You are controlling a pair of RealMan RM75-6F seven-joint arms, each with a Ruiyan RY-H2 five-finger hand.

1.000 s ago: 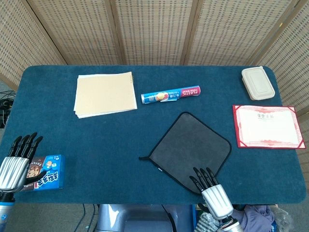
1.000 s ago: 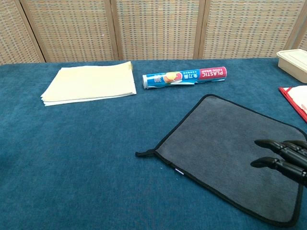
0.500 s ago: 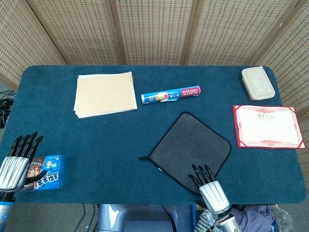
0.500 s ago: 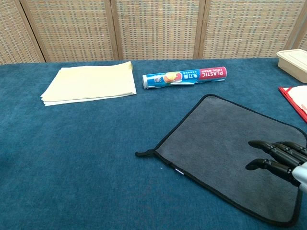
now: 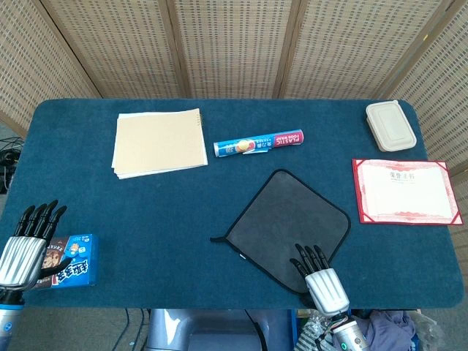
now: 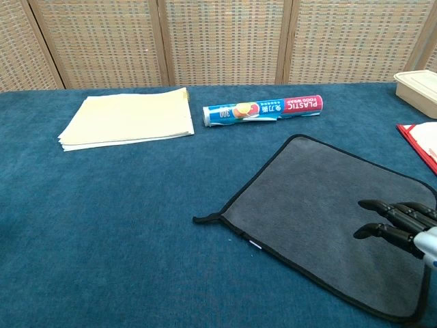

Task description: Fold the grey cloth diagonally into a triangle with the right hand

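Lying flat on the blue tabletop (image 5: 168, 212), the grey cloth (image 5: 289, 225) is overlapped at its near corner by the right hand (image 5: 316, 272), fingers spread, nothing grasped.

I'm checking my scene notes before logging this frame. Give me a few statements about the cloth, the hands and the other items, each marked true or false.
1. The grey cloth lies flat and unfolded. True.
2. The right hand is over the cloth's near corner with fingers spread. True.
3. The left hand holds the plastic wrap roll. False: it is beside the blue snack box, and the roll lies alone beyond the cloth.
4. The red-bordered certificate lies under the cloth. False: it lies apart, to the cloth's right.
5. The lidded container sits at the table's far right corner. True.
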